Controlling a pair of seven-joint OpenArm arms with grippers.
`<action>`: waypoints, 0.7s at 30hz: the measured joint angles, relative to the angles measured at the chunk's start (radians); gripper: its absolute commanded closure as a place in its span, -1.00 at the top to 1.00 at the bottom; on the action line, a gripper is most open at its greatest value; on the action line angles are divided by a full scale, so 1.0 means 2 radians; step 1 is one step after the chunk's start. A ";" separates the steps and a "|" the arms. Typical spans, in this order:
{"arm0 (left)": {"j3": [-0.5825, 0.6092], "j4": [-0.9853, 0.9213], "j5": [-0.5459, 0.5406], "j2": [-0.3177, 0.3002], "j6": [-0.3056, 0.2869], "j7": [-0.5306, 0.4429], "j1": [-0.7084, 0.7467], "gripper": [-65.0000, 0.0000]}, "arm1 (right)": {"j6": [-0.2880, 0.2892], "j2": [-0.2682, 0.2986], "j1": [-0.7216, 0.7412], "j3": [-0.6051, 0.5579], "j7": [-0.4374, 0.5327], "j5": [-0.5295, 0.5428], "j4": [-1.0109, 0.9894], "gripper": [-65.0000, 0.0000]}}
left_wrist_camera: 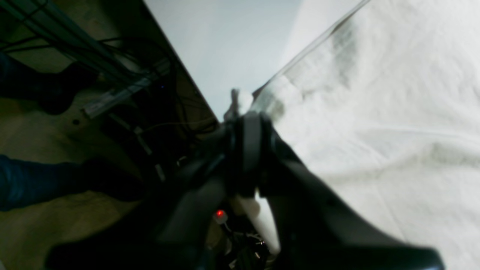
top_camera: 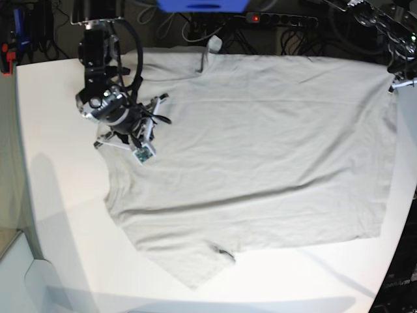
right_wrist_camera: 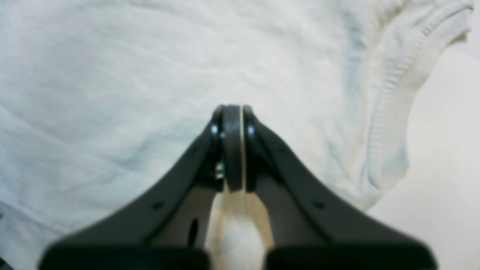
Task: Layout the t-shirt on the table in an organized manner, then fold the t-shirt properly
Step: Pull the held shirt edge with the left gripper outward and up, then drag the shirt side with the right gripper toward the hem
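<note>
My base view is evenly bright, with soft shadows on the tabletop (top_camera: 58, 261) and bowed edges. Both wrist views are blurred; the left claw (left_wrist_camera: 240, 108) is dim and smeared.

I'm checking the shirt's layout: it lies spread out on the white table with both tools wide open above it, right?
Not quite. The t-shirt is spread on the table, but the tools are shut: the right wrist view shows the right tool closed, and the left tool pinches cloth at the hem.

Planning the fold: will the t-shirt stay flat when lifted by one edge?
Probably not: the t-shirt is thin, wrinkled cloth lying limp on the table, so it should sag. It looks light and would likely bunch if pushed.
</note>
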 measured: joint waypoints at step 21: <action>0.000 0.075 -0.133 0.005 0.002 0.027 0.033 0.04 | 0.000 0.002 0.125 -0.008 -0.003 0.001 -0.099 -1.00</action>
